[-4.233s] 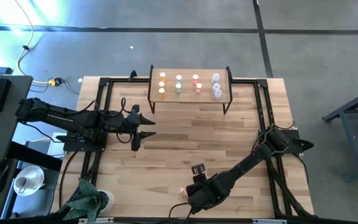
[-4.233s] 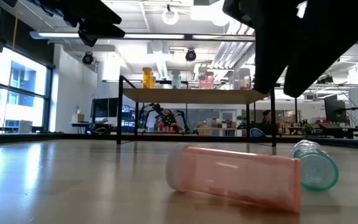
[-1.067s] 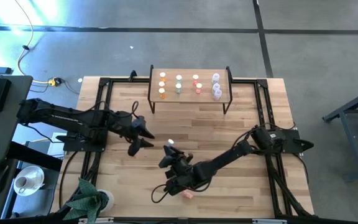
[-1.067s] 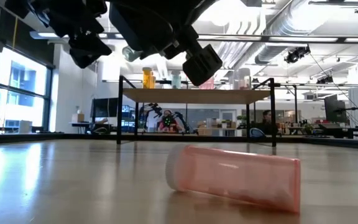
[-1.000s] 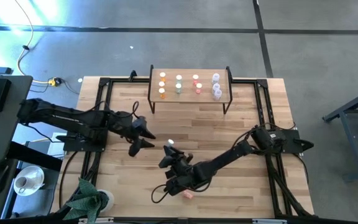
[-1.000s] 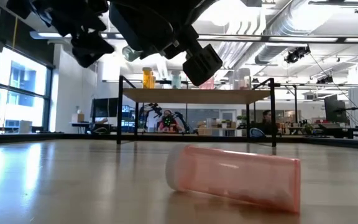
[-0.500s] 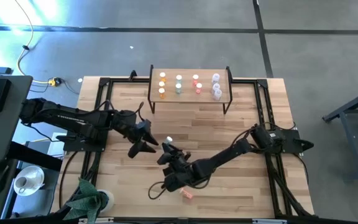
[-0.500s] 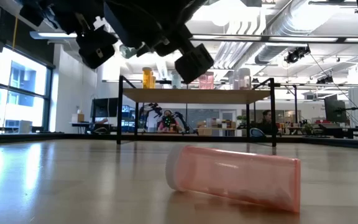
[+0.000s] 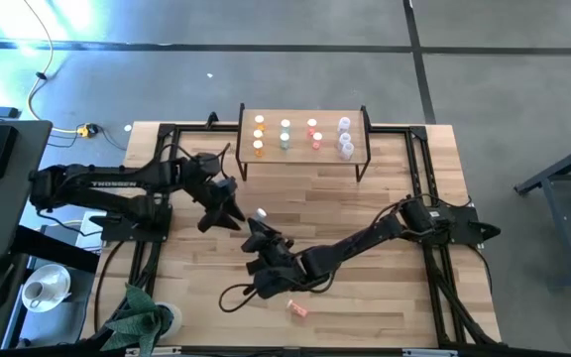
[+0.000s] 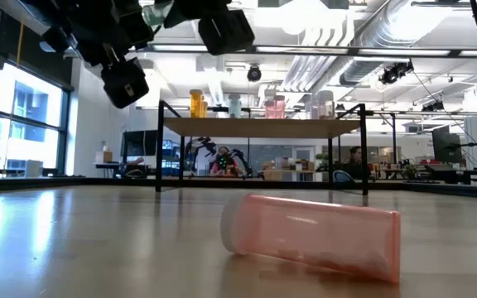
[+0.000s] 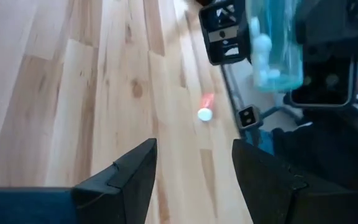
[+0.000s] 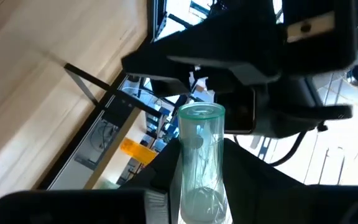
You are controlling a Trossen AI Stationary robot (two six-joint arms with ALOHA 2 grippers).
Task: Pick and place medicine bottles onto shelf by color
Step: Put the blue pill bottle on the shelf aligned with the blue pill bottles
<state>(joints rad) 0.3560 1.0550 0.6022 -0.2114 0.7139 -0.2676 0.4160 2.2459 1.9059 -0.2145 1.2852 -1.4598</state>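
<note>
One pink bottle (image 9: pixel 298 309) lies on its side near the table's front edge. The right hand (image 9: pixel 257 220), clamped on a green bottle (image 12: pixel 199 163), has carried it from the front edge toward mid-table. The left hand (image 9: pixel 228 212), fingers spread and empty, has swung in to meet it, likely for a handover toward the shelf (image 9: pixel 302 152) at the far edge.

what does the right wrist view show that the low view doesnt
Only the right wrist view clearly shows the green bottle held between the right gripper fingers, with the left gripper just beyond it. Only the low view shows the pink bottle lying on its side on the table. Both show the shelf and an orange bottle on it.
</note>
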